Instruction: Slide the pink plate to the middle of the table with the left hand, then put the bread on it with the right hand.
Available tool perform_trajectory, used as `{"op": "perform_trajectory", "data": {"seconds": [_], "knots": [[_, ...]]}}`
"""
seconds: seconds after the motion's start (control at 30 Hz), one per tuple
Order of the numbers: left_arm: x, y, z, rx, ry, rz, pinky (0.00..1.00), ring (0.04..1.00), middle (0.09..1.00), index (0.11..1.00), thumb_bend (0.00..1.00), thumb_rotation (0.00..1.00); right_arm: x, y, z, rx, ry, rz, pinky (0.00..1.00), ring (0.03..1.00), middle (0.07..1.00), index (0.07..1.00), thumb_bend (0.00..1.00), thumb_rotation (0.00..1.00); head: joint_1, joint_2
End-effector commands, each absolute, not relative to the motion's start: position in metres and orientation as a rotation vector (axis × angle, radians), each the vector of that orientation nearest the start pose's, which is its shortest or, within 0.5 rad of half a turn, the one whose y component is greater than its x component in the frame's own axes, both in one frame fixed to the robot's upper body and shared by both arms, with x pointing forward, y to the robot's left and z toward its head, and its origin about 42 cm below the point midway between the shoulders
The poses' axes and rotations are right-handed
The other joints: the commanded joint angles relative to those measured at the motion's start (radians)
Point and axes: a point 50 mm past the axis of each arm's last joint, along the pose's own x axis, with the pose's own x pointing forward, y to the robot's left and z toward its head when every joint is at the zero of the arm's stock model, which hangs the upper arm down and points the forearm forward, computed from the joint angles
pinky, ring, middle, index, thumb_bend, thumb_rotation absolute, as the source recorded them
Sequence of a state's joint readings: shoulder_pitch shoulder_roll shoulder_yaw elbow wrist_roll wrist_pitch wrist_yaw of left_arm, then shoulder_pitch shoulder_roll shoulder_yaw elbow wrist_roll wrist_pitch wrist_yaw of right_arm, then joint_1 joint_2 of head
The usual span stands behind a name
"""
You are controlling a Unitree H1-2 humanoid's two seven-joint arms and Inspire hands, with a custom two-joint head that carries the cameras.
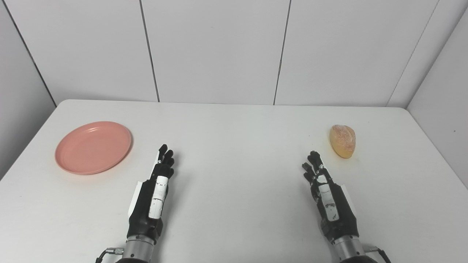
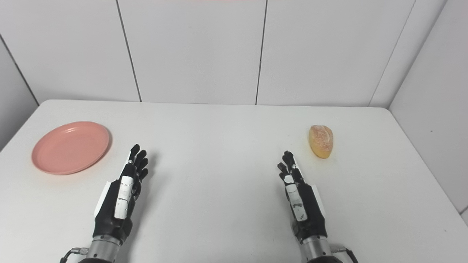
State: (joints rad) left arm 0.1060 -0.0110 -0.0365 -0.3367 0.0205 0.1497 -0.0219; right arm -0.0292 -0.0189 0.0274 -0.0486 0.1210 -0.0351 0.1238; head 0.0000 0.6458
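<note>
- Nearest me: black-and-white left robot hand (image 1: 158, 190) hovers low over the plain white table (image 1: 234, 204), edge-on, fingers straight and loosely spread, holding nothing.
- Black-and-white right robot hand (image 1: 327, 199) mirrors it on the other side, fingers extended and apart, also empty.
- Both hands point away from me toward the back wall; neither touches a task item.
- Key relation for the first move: the flat round pink plastic plate (image 1: 93, 147) lies forward and to the left of the left hand, near but clearly apart. The left hand is far nearer to it than the right.
- The plate sits on the table's left side, well off centre. My read: the left hand has to get round to its outer left rim and push rightward toward the open middle. The slide isn't started.
- Plate looks shallow, low raised rim, empty, flat on the table. I'd expect it to slide easily; risk is fingers riding over that low rim.
- Small oval golden-brown bread roll (image 1: 343, 141) lies just forward and slightly right of the right hand's fingertips, close but not touching.
- Its long axis runs roughly near-to-far, tilted a little to the left at the far end, so a side-on grasp across the short axis looks right.
- Crust looks lightly dusted and pale on top.
</note>
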Motion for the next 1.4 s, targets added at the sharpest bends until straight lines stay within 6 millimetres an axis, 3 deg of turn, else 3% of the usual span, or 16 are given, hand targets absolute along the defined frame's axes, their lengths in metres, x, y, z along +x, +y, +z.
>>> {"op": "perform_trajectory", "data": {"seconds": [0.0,0.37,1.1,1.37], "knots": [[0.2338,0.2064,0.1452,0.000,-0.061,-0.015,1.00,1.000,1.000,1.000,0.76,1.00,0.2931,-0.2007,0.1226,0.104,-0.154,0.167,0.99,0.961,0.987,0.971,0.85,0.90,0.000,0.000],[0.2326,0.2083,0.1449,-0.043,-0.107,0.059,1.00,1.000,1.000,1.000,0.74,0.99,0.2932,-0.2047,0.1264,0.078,-0.204,0.121,1.00,1.000,1.000,0.991,0.80,0.92,0.001,0.005],[0.2404,0.2112,0.1411,-0.032,-0.089,0.054,1.00,1.000,1.000,1.000,0.75,0.99,0.2980,-0.2034,0.1280,0.054,-0.199,0.129,1.00,1.000,1.000,1.000,0.86,0.95,0.003,0.006],[0.2399,0.2037,0.1394,-0.036,-0.083,0.042,1.00,1.000,1.000,1.000,0.75,0.99,0.2975,-0.2104,0.1242,0.058,-0.201,0.133,1.00,1.000,1.000,1.000,0.84,0.95,0.060,-0.031]]}}
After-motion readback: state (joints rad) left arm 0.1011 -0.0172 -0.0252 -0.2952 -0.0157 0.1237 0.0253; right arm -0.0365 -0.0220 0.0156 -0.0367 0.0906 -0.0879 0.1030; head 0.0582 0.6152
